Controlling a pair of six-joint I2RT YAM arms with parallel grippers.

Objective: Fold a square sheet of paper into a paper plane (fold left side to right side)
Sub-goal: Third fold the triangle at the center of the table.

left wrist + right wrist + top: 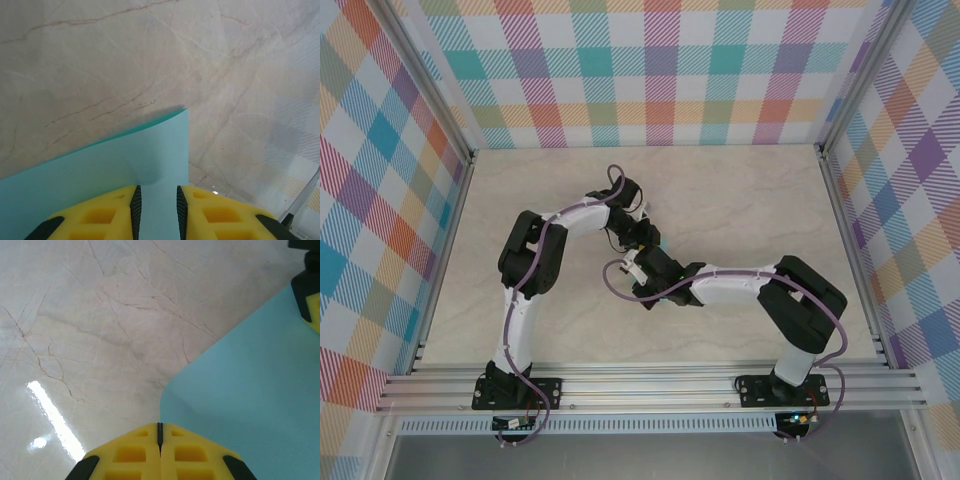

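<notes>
— Where's the square sheet of paper (pixel 115 170)?
— On the table (pixel 100 60), running under the left claw (pixel 159 210) and out ahead of it. Its fingers (pixel 100 215) stand slightly apart above it.
— The right claw (pixel 160 435)?
— Clenched tight at the paper's edge, though whether it pinches it is unclear. The sheet spreads ahead to its right.

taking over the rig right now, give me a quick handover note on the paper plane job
Left claw: jaws slightly apart, with the square sheet of paper showing in the gap. It does not look clamped.
Right claw: shut, tips at the sheet's edge. Whether it pinches the paper is unclear.
Sheet: on the table, mid-way across, between both claws. It looks slightly bowed near them.
Done: no crease visible.
Left: fold left side to right side, then the rest of the plane.
</notes>
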